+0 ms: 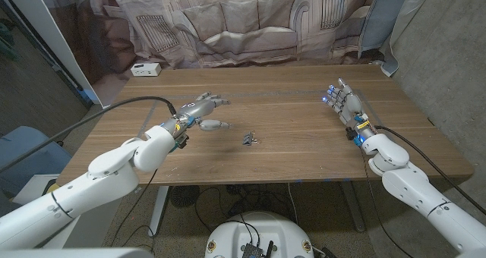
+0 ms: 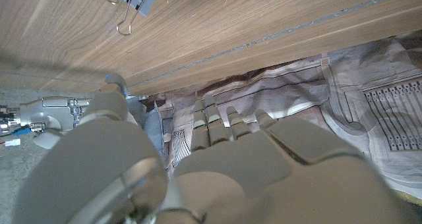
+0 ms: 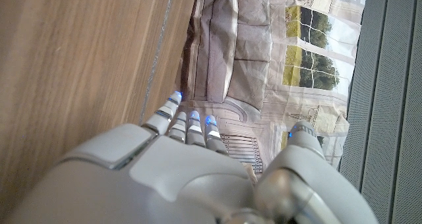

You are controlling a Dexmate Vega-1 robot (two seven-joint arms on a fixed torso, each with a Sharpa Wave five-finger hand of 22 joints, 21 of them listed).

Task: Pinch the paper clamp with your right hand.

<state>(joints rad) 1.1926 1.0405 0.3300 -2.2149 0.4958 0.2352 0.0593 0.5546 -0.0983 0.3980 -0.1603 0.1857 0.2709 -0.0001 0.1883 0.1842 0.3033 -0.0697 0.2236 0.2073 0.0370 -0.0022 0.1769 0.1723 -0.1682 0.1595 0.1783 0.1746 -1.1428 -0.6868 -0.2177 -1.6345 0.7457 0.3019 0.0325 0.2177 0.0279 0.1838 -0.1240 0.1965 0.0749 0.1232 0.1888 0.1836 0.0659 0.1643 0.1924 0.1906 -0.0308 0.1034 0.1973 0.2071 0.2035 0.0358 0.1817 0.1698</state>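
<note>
A printed sofa backdrop hangs behind the wooden table [image 1: 304,148]. The paper clamp [image 1: 249,140] lies near the table's middle, toward the front edge. The right hand [image 1: 344,102] hovers by the right edge, fingers spread and holding nothing; the left hand [image 1: 199,111] is likewise open-fingered and holds nothing.

one paper clamp [image 1: 249,140], one white box [image 1: 145,70], two robot hands
</note>
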